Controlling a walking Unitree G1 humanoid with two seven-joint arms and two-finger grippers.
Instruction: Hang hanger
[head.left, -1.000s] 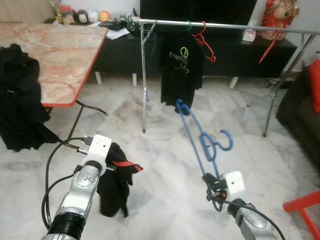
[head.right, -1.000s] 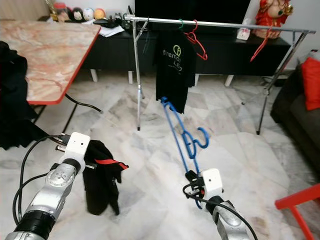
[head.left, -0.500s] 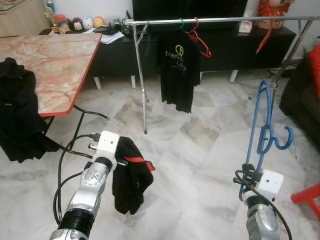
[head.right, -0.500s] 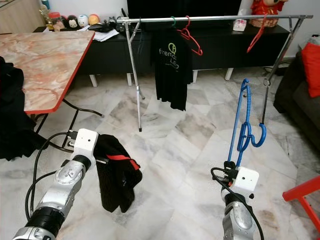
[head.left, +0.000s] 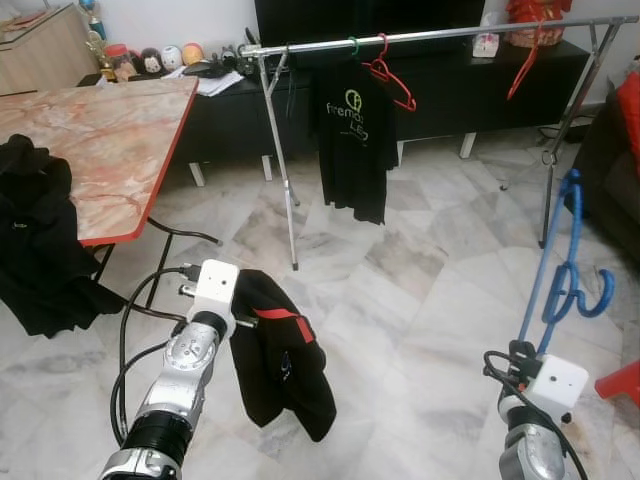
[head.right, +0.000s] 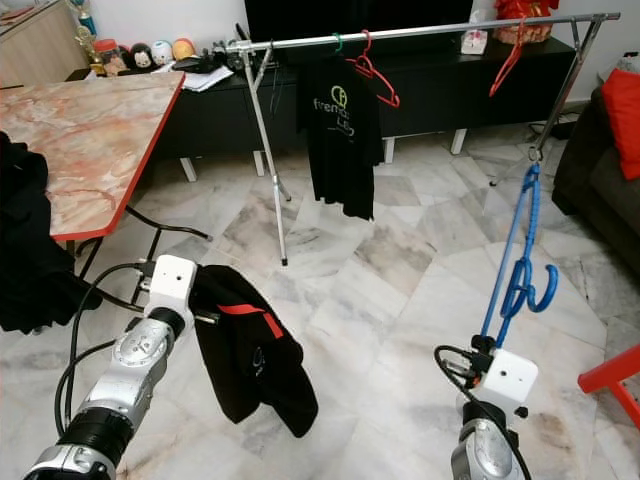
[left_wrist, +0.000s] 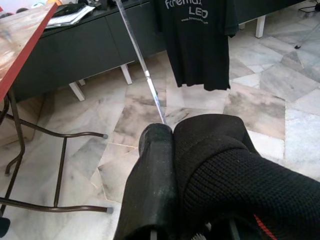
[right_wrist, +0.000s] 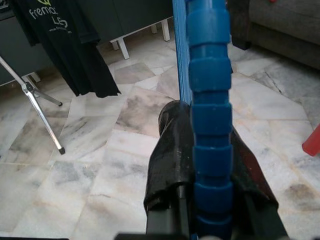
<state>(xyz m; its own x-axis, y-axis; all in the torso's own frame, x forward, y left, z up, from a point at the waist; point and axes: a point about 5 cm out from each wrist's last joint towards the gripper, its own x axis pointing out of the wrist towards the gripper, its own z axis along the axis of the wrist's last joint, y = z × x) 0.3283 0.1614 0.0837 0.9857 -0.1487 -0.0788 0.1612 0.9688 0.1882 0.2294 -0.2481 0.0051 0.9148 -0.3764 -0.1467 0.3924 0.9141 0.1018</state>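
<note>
My right gripper (right_wrist: 207, 200) is shut on a blue plastic hanger (head.left: 560, 270), held upright at the lower right, hook pointing right. A black garment with a red tag (head.left: 280, 355) droops in the air from my left gripper (left_wrist: 175, 165), which is shut on it. Across the back runs a silver clothes rail (head.left: 440, 35). On it hang a black printed T-shirt (head.left: 355, 140) on a green hanger, and two bare red hangers (head.left: 392, 82), one beside the shirt and one further right (head.left: 522, 68).
A marble-topped table with a red edge (head.left: 100, 140) stands at the left, with dark clothing (head.left: 35, 250) draped on its near end. A black low cabinet (head.left: 450, 90) lies behind the rail. A dark sofa (head.left: 610, 170) and a red stool (head.left: 618, 385) sit at the right.
The camera view has shifted slightly. The blue hanger has moved further right and stands more upright. The black garment now hangs lower and more spread out.
</note>
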